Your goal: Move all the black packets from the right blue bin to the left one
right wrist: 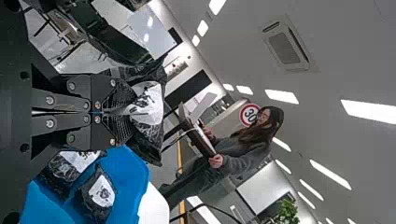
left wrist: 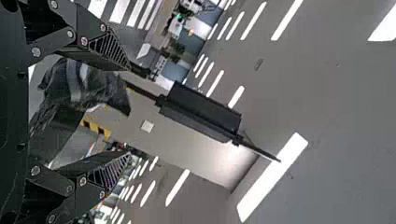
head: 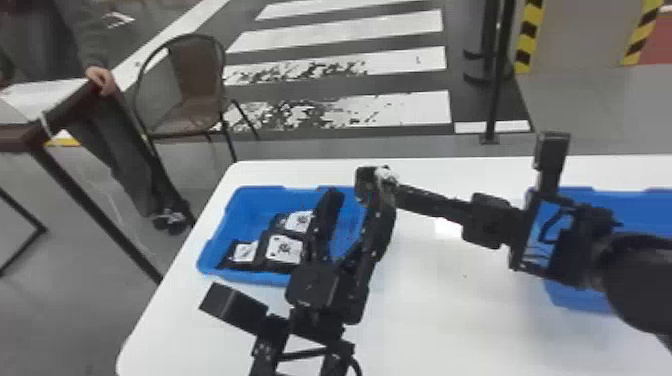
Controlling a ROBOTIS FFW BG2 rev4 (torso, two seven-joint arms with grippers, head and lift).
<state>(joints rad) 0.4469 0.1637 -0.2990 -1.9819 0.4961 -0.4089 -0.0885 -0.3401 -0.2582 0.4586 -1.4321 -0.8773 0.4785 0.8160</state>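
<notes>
Currently held: 1 blk pkt (right wrist: 147, 105), crinkled, w/ wht label, raised nr R side of L bin (head: 240, 206)
R gripper (right wrist: 123, 112): clenched on pkt edge
L gripper (left wrist: 129, 111): fingers spread, nothing pinched
L bin contents: several labelled pkts (head: 285, 248)
R bin (head: 645, 210): well apart, same table (head: 450, 320); contents n/a, can't tell
Handling: prob. light, soft, floppy; slick film may slip, low fragility
Grasp pt: pref. full mid body, flat pads across; avoid loose corners
Next: prob. lower into L bin, then let go
</notes>
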